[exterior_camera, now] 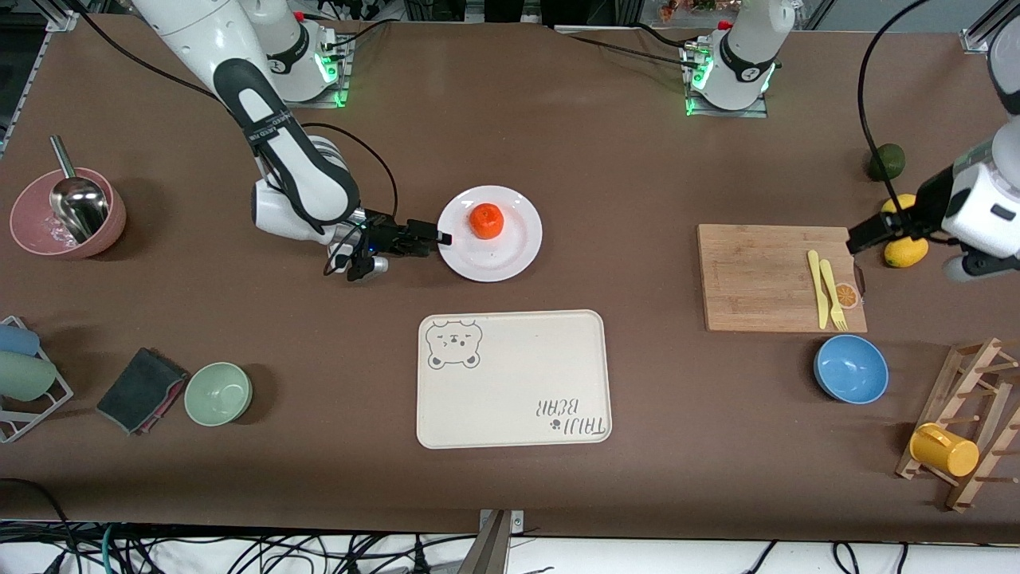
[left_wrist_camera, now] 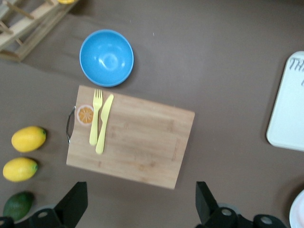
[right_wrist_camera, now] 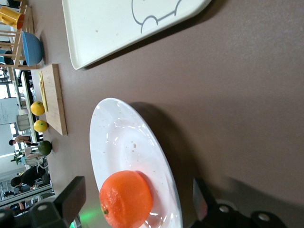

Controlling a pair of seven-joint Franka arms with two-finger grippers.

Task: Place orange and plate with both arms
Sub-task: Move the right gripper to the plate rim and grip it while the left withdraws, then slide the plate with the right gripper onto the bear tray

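Observation:
The orange lies on the white plate in the middle of the table. My right gripper is low and slanted downward beside the plate's rim, toward the right arm's end. It is open and empty. In the right wrist view the orange and the plate sit just ahead of the open gripper. My left gripper hangs open and empty over the cutting board's end by the lemons. In the left wrist view the cutting board is in full view.
A cream bear tray lies nearer the front camera than the plate. A cutting board with yellow fork and knife, a blue bowl, lemons, an avocado and a mug rack lie toward the left arm's end. A pink bowl and a green bowl lie toward the right arm's end.

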